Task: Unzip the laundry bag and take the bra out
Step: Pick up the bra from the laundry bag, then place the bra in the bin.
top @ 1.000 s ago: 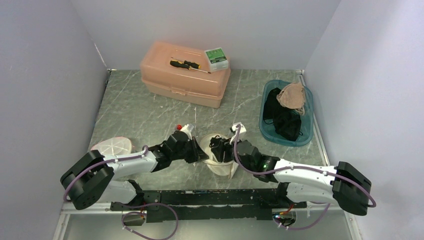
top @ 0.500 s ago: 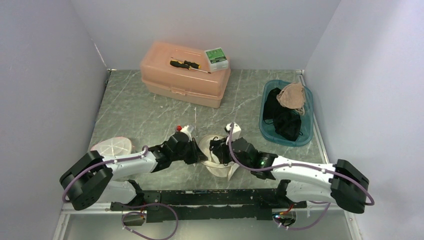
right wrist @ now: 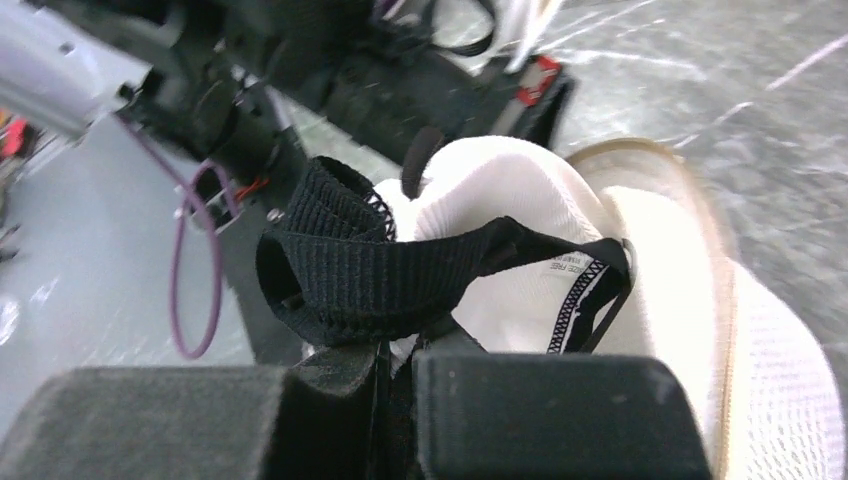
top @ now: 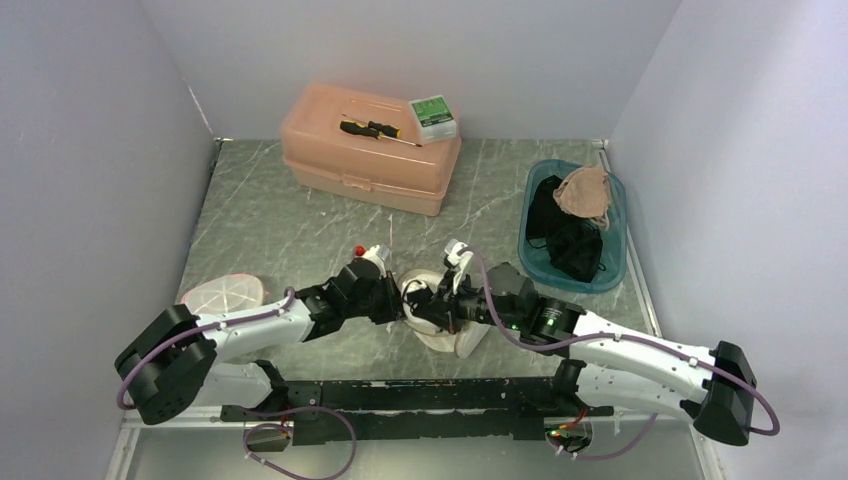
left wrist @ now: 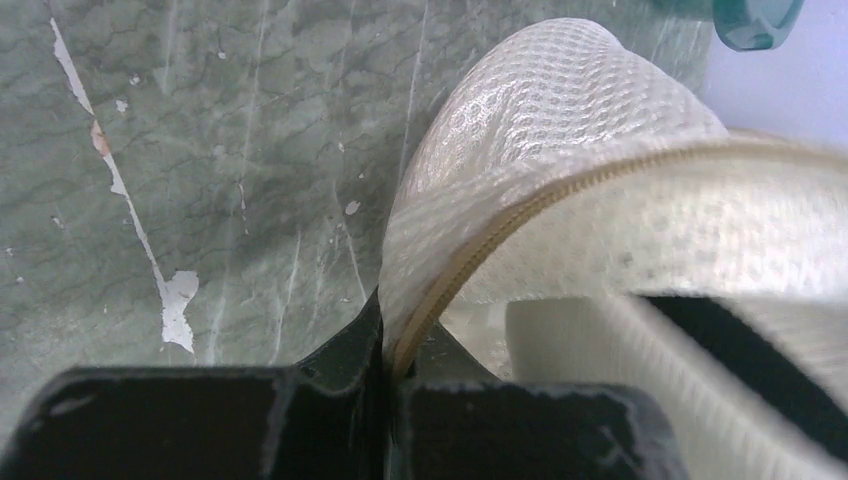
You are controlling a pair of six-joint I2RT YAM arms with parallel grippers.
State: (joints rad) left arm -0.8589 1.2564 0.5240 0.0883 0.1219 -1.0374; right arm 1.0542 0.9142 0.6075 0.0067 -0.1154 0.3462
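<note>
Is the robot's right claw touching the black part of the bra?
Touching. The right wrist view shows the right gripper shut on the bra, with its black band pinched between the jaws.

**Both arms low, both grippers clamped**

The left arm (top: 250, 325) lies low, its elbow folded back at the near left and its forearm running right and slightly away toward the middle. The left gripper (top: 402, 305) points right with its jaws pressed together, pinching the zipper edge of the bag (left wrist: 560, 110). The right arm (top: 620, 345) mirrors it, with its elbow out at the near right and its forearm angled left and away. The right gripper (top: 440, 310) points left, jaws closed tight on the black band of the bra (right wrist: 360, 270). The two grippers face each other just beside one another; contact between them cannot be judged
</note>
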